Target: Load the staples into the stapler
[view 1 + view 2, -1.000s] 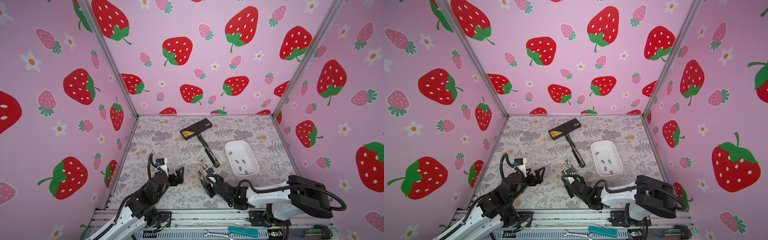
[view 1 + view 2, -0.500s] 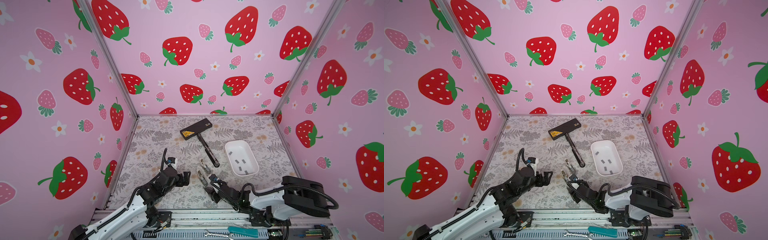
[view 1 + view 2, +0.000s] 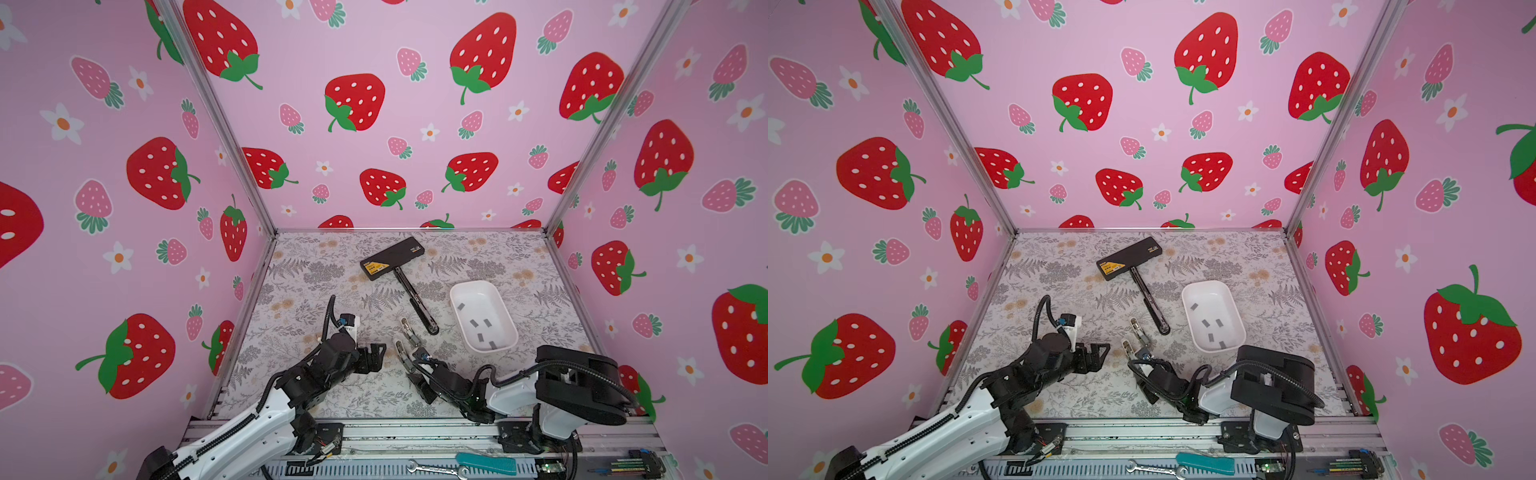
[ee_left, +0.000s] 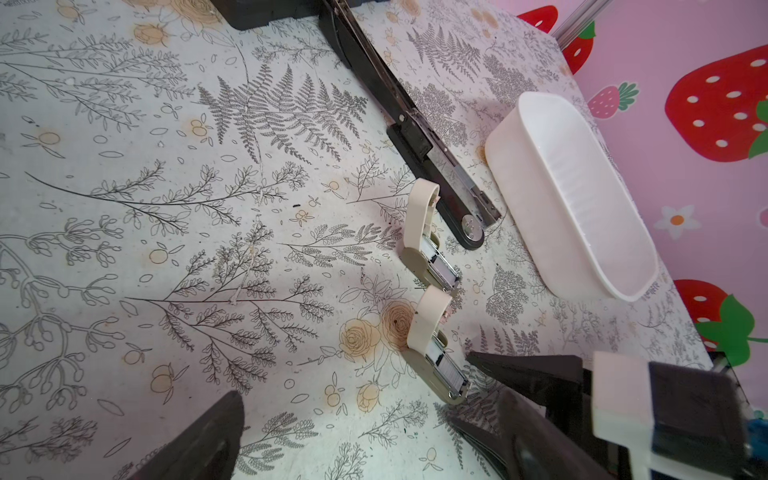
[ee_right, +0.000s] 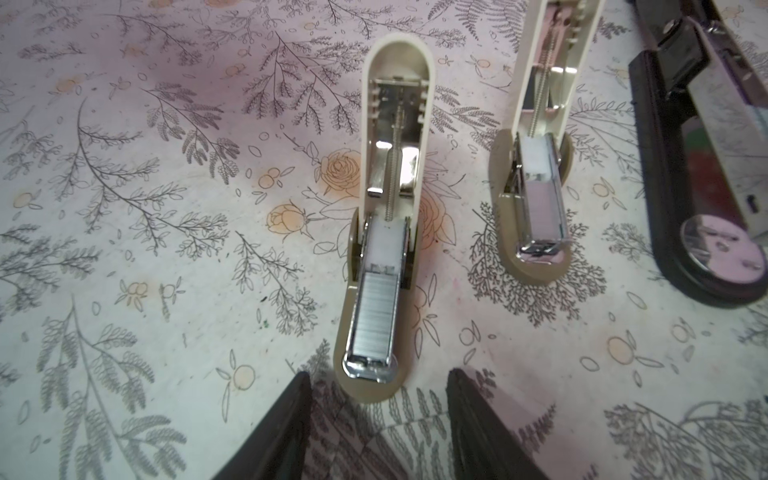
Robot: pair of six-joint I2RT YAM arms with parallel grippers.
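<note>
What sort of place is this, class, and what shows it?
Probably a robot test booth, not an office: strawberry-print panels on a metal frame, two mounted robot arms, and open staplers beside a tray of staples.

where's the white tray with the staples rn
In both top views the white tray sits on the right half of the table, just right of the long black stapler's near end. Grey staple strips lie loose inside it.

This is a lab robot test booth: pink strawberry walls (image 3: pixel 374 62) on aluminium posts (image 3: pixel 216 124), a floral surface (image 3: pixel 316 266), and a wrench (image 3: pixel 436 468) beside the mounting rail (image 3: pixel 415 433).
</note>
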